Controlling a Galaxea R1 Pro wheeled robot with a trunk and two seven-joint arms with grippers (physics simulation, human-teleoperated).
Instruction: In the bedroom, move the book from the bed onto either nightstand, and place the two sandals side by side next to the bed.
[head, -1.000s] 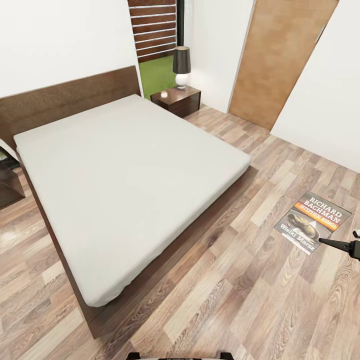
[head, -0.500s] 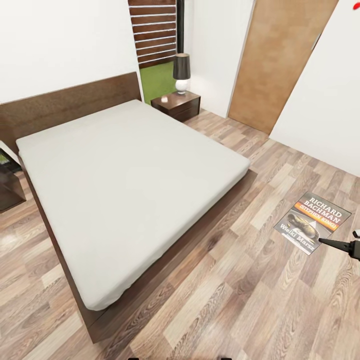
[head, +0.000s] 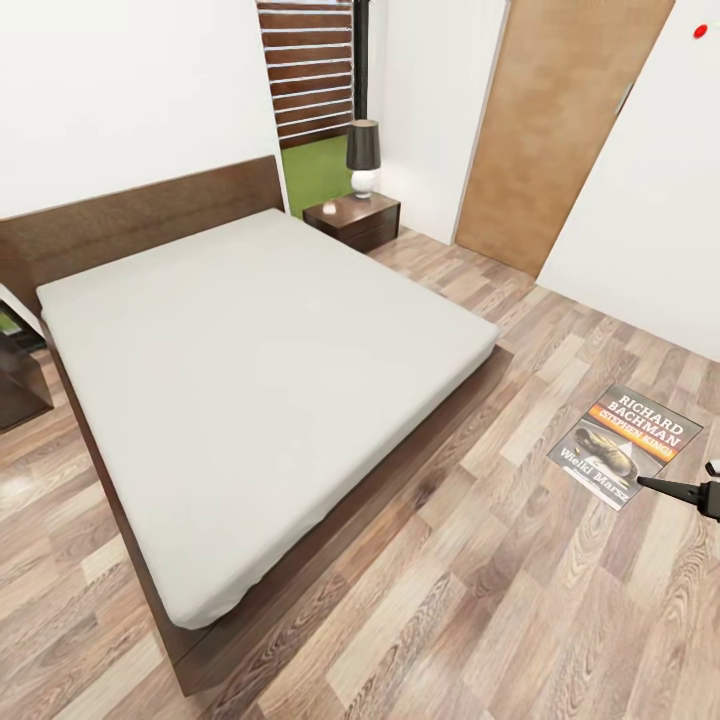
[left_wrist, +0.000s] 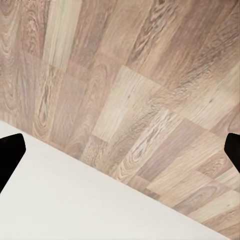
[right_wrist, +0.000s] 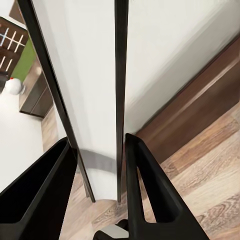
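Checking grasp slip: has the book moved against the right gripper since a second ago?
No. The book keeps its spot against the right gripper; the bed shifted in view, meaning camera motion.

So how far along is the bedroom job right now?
Done: the book is off the bed. In hand: the right gripper holds it, shut on its edge. Left: setting it on the nightstand by the lamp, then placing both sandals.

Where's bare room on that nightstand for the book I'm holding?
The nightstand top is bare on its bed side and front; the lamp takes the back edge. The bed is bare all over. The right claw grips the book.
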